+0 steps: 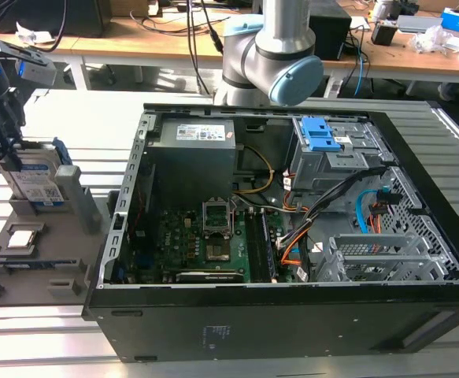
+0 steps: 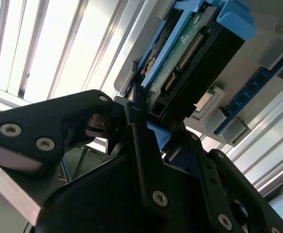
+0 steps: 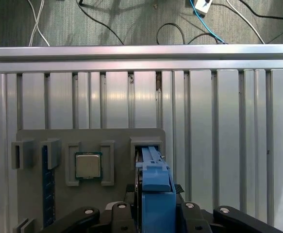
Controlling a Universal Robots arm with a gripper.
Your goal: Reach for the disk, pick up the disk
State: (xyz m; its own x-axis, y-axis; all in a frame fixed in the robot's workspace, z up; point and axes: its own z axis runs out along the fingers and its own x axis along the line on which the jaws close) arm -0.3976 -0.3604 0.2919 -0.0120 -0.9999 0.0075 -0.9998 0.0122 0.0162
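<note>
A slatted aluminium bench (image 1: 72, 118) carries everything, and most of it is taken up by an open black computer case (image 1: 253, 323) lying on its side, its boards, cables and drive cages exposed. Behind the case rises the arm (image 1: 272, 47), its grey and pale-blue joint standing above the case's far wall. Inside the case, the grey power supply box (image 1: 194, 161) sits towards the far side. Towards the exterior view's left of the case, just beside it, lies a flat grey holder (image 1: 72, 260) with raised pockets and slots. Over the holder's far end hangs the hand (image 1: 9, 150), its black fingers (image 2: 137, 131) reaching down on either side of the disk (image 1: 38, 183). The disk stands on edge in a slot of the holder, its labelled face turned towards the exterior camera. In the second wrist view its blue bracket and circuit-board side (image 2: 199, 53) run up between the fingers. The first wrist view shows the blue bracket (image 3: 156, 177) flanked closely by the finger linkages. The hand looks clenched on the disk, fingers against both faces. Near the disk, a small square CPU chip (image 3: 88, 165) lies flat in its own pocket of the holder.
</note>
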